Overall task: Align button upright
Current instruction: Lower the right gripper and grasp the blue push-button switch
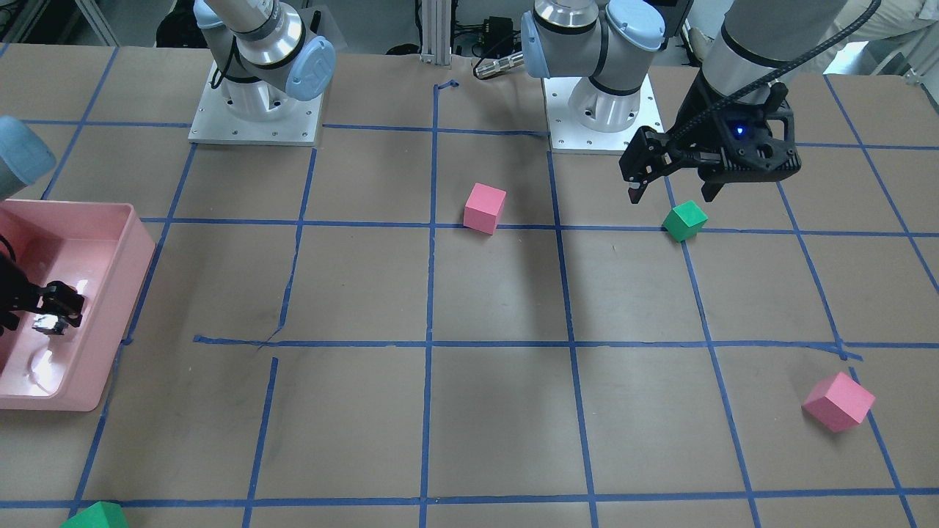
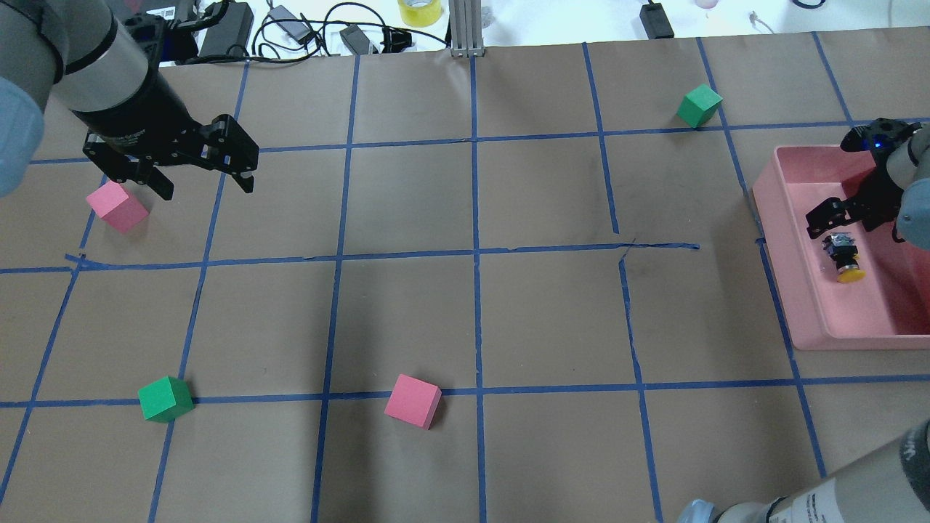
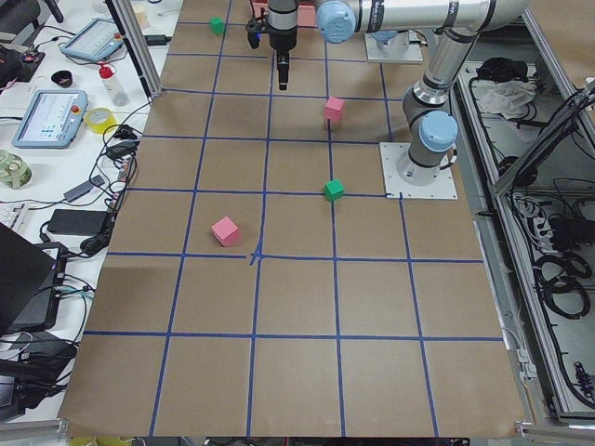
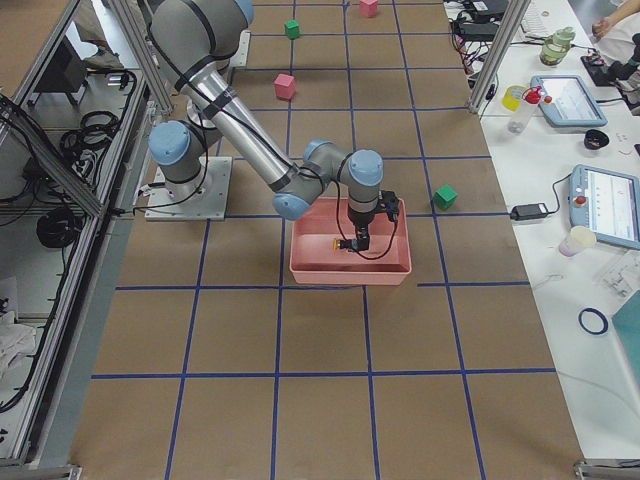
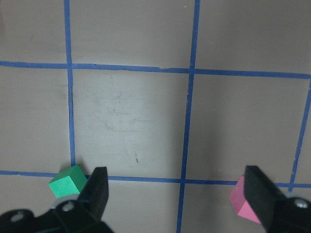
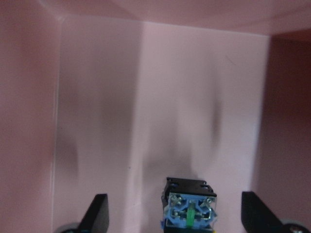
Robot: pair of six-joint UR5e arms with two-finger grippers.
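Overhead view: the tabletop (image 2: 552, 312) is brown paper ruled into squares with blue tape (image 2: 474, 218), some strips crooked. Past its 12 o'clock edge lie cables (image 2: 349, 18) and a roll of yellow tape (image 2: 419, 11). At 3 o'clock sits a pink tray (image 2: 864, 335). The button (image 2: 843, 256) lies on its side on the tray floor, yellow cap toward 6 o'clock. The right tool (image 2: 843, 218) is just at the button's 12 o'clock.

Front-facing view: at 2 o'clock the left tool (image 1: 671, 196) hangs with its fingers spread, above a green cube (image 1: 685, 220). Both arm bases stand on metal plates at 12 o'clock.

Left side view: a workbench (image 3: 56, 177) runs along 9 o'clock, carrying a tablet (image 3: 51, 116). Cable bundles (image 3: 558, 269) lie at 3 o'clock.

Right side view: the right tool points straight down into the tray. The workbench shows at 3 o'clock.

Left wrist view: the fingers stand apart over taped paper. The green cube is at 7 o'clock and a pink cube (image 5: 240, 204) at 5 o'clock.

Right wrist view: the fingers stand wide apart. The button's base end sits between them at 6 o'clock, touching neither. Pink tray floor and walls fill the rest.
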